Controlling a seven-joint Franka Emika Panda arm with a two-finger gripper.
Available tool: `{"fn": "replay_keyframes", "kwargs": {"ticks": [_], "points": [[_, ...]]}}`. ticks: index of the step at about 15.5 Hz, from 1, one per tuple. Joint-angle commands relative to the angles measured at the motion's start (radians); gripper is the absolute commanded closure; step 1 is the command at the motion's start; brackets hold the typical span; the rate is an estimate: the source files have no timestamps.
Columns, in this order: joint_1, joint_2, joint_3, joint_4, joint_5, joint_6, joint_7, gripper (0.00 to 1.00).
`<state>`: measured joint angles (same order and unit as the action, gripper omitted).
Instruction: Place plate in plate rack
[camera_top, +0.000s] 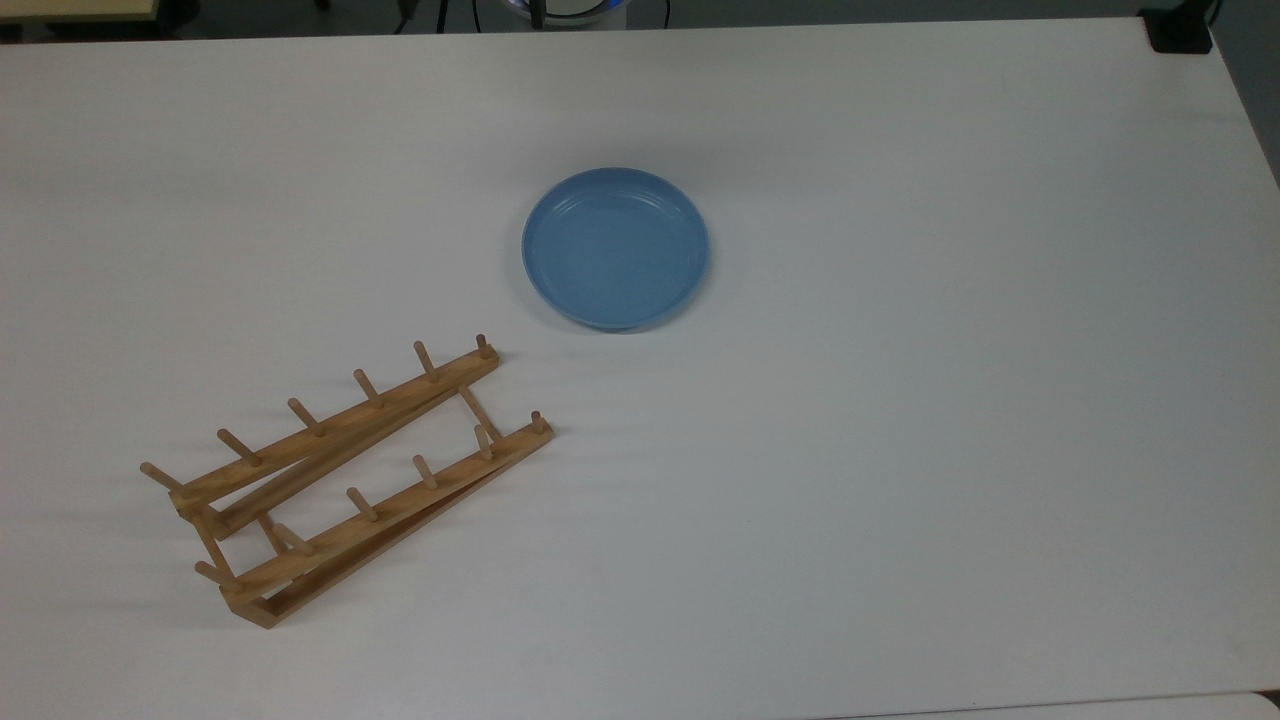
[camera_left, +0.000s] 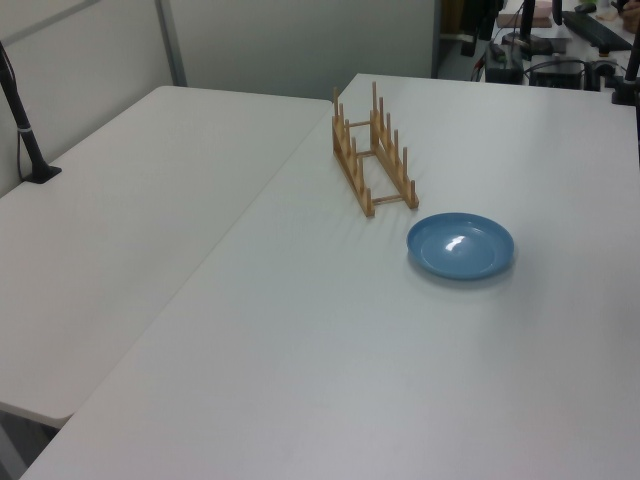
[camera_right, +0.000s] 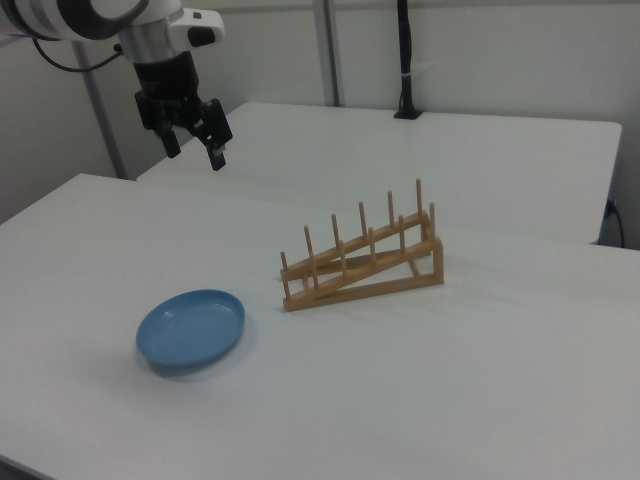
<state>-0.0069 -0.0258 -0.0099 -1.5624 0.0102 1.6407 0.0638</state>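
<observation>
White worktop (camera_right: 420, 400) carries both task items, with a second white table (camera_right: 450, 150) behind it in the right view.

Nearest to you in the right view, the plate (camera_right: 191, 328) lies flat, open side up, on the bare worktop. Nothing touches it. Note the glossy surface and the shallow raised rim; this is the only grasp feature available.

Next, just beyond and toward the right view's right, the plate rack (camera_right: 360, 258) stands apart from the plate. Its two rails run parallel, each carrying a row of upright pegs. In the top view the rack (camera_top: 350, 480) sits at an angle to the worktop edges, with the plate (camera_top: 615, 248) above and to the top view's right of it.

Farthest back, at the right view's upper left, the tool (camera_right: 195, 148) hangs high above the worktop, well apart from the plate. Its fingers are spread and empty.

Judged status: the task has not begun; the plate is ungrasped.

Probable faults from here:
- Slip at pickup. Cause: a thin, glossy rim offers little grip.
- Plate tips in the fingers during transfer. Cause: an edge grasp away from its centre.
- Plate strikes a peg or pushes the rack. Cause: approach not aligned with the rack's angled slots; the rack looks light and unfixed.
</observation>
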Motion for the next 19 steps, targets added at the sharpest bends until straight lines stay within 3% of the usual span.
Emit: {"fn": "replay_keyframes", "kwargs": {"ticks": [1,15,19], "points": [[0.024,-0.016,-0.018,-0.019,-0.01,0.011,-0.012,0.0],[0.021,-0.014,-0.018,-0.021,-0.01,0.017,-0.042,0.0],[0.019,-0.016,-0.018,-0.039,-0.012,0.004,-0.276,0.0]]}}
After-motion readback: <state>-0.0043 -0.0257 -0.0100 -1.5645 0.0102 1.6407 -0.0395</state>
